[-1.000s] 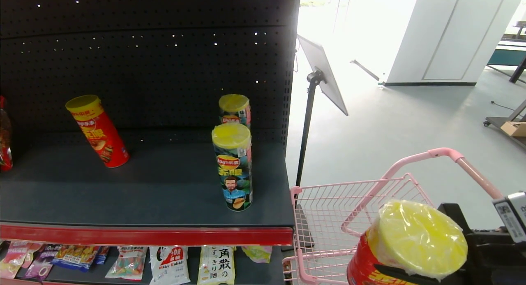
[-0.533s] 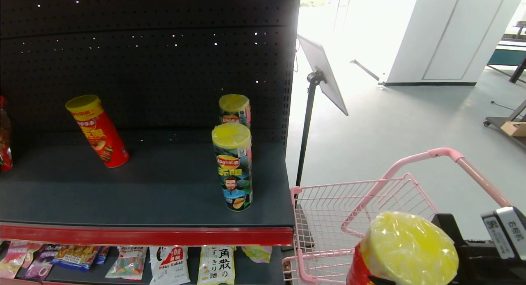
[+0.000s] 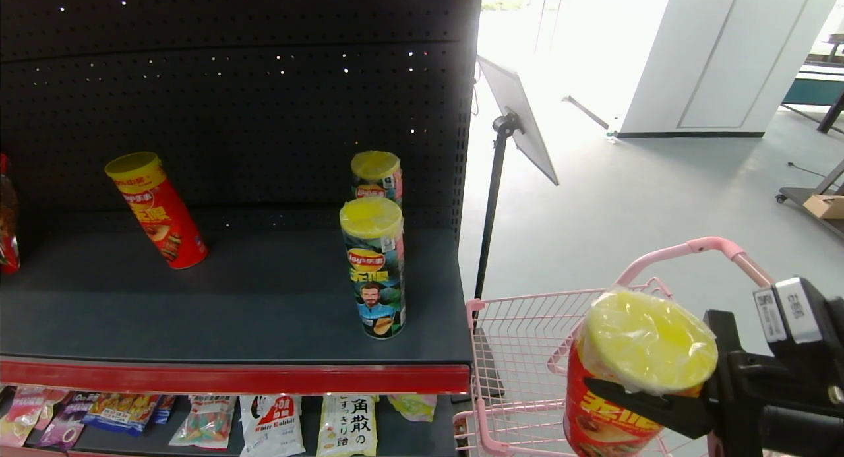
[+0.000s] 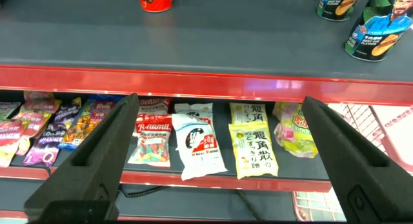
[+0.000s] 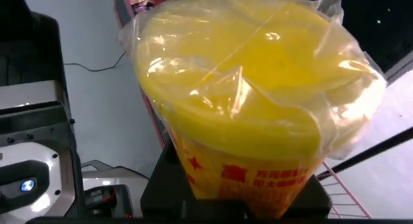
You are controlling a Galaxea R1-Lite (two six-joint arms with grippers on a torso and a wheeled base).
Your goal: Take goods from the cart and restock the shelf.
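A: Logged right gripper (image 3: 633, 401) over the cart (image 3: 527, 325), by its handle. Fingers?

B: Pinched on the red can (image 3: 636, 365), just below the yellow lid, over loose clear film. Left gripper (image 4: 219, 159) on the shelf side of the cart, facing the snack bags (image 4: 251, 150) under the shelf (image 3: 250, 299). Fingers (image 4: 97, 166) spread wide, nothing between.

A: Risks from here?

B: Judged only. Slip on the film, owing to a high grip on a tall tube. Knock against the front blue can (image 3: 374, 269), nearest the cart at the shelf edge, or the rear blue can (image 3: 376, 173) behind it, if carried across low. Second red can (image 3: 157, 210) far from the cart, well apart.

A: Print?

B: Yellow characters on the held red label, logo and portrait on the blue cans, characters on the bags. Not transcribed.
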